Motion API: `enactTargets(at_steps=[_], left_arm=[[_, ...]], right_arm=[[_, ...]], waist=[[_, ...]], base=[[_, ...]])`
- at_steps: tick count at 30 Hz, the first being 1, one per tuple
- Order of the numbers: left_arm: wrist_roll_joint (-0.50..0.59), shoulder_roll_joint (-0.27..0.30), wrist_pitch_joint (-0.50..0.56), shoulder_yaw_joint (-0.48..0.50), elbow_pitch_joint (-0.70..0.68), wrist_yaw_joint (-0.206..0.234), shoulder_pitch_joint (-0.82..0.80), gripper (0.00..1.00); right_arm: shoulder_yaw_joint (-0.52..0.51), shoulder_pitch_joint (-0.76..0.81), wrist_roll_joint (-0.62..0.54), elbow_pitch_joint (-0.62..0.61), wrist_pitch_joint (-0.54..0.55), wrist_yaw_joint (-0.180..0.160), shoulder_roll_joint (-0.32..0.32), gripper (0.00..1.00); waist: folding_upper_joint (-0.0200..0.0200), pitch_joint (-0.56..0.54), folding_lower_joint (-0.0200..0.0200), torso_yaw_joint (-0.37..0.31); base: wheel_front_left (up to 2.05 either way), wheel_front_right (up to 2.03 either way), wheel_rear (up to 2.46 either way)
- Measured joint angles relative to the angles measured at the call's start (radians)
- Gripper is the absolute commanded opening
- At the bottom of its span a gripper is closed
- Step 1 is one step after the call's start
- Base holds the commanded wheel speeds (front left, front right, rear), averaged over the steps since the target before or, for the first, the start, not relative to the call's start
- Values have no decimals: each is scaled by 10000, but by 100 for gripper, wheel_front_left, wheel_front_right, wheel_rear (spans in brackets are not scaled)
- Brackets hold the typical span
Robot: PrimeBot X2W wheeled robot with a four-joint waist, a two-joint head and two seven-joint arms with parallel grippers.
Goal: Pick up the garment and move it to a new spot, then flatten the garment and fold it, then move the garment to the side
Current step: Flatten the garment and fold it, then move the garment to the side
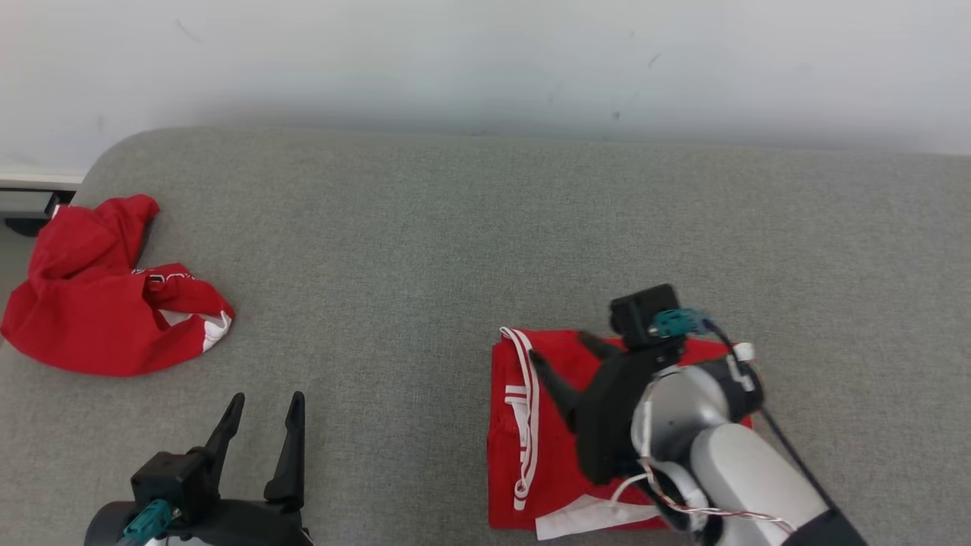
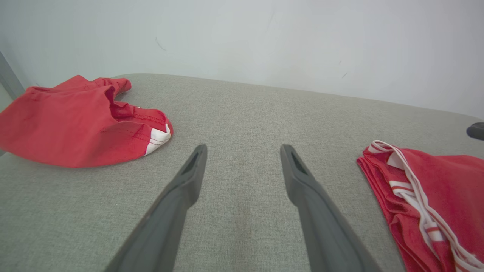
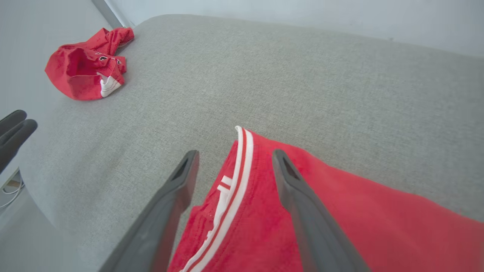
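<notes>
1. A folded red garment [image 1: 546,455] is laid flat as a rough rectangle on a grey padded surface [image 1: 425,250], in the near right part of the head view.
2. A white striped trim [image 1: 527,409] is seen running along the garment's left edge, and a white label [image 1: 584,516] is seen sticking out at its near edge.
3. The right gripper [image 1: 557,347] is held over the garment's far left corner, with its two dark fingers spread apart and nothing clasped between them.
4. In the right wrist view, the striped edge is framed between the two fingers: one finger is placed over the grey surface just beside the cloth, the other over the red cloth. Whether the fingertips touch the fabric cannot be told.
5. The left gripper [image 1: 267,397] is held low at the near left, well apart from the folded garment, its fingers spread apart and empty over bare grey fabric.
6. A second, crumpled red garment [image 1: 98,303] is heaped at the far left edge of the surface, with a patch of white showing.
7. A white wall [image 1: 485,53] is seen behind the surface.
</notes>
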Motion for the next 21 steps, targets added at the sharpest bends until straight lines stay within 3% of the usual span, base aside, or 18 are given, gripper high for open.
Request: enactTargets(at_steps=[7,11,21], left_arm=[[-13,35,-75,71,-25,73,271,100],[-15,82,-75,100,-107,79,418,100],[-13,94,-71,0,-291,71,369,100]], right_arm=[[-2073,1268,-1569,-545,-410,-2,-838,100],[-2987,2132,-1950,-790,-433,-2,-752,100],[-4125,2971,-2123,-842,-326,-4,-148,100]], waist=[[0,-164,-2,-318],[0,-225,-2,-526],[0,-126,-1,-790]], base=[[0,0,0],[0,0,0],[0,0,0]])
